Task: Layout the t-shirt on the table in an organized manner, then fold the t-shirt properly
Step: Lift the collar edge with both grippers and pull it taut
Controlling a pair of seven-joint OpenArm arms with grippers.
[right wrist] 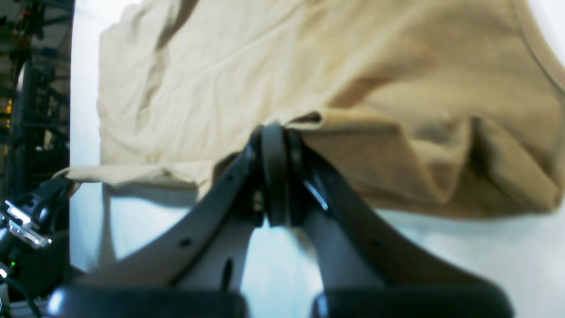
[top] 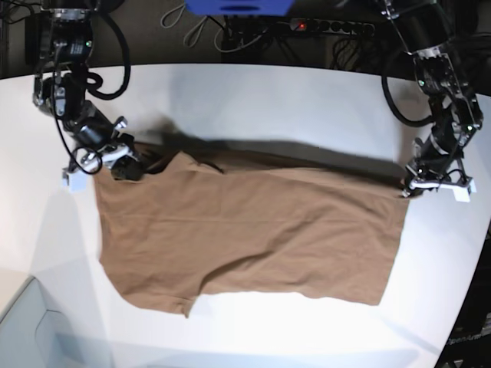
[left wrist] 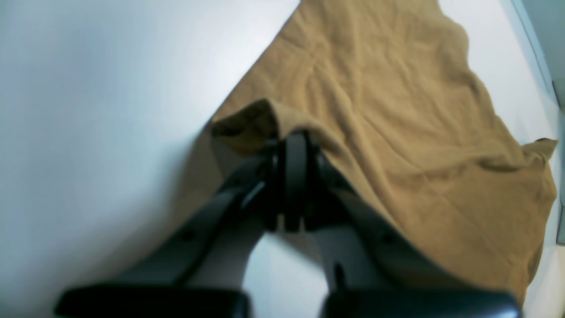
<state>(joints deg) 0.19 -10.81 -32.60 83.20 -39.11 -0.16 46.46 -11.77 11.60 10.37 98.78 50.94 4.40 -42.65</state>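
The brown t-shirt (top: 253, 230) is spread out with its near part on the white table (top: 268, 100) and its far edge held up in the air, sleeve and collar end at the view's left and hem end at the right. My right gripper (top: 130, 165) is shut on the shirt's far left edge; in the right wrist view (right wrist: 273, 130) it pinches a raised fold of the shirt (right wrist: 309, 66). My left gripper (top: 406, 188) is shut on the shirt's far right corner; in the left wrist view (left wrist: 293, 137) it holds that corner of the shirt (left wrist: 397, 110) lifted off the table (left wrist: 110, 110).
A power strip (top: 330, 27), cables and a blue object (top: 238, 6) lie beyond the table's far edge. A dark rack with cables (right wrist: 31, 110) stands past the table edge in the right wrist view. Dark floor shows at the lower right (top: 472, 337).
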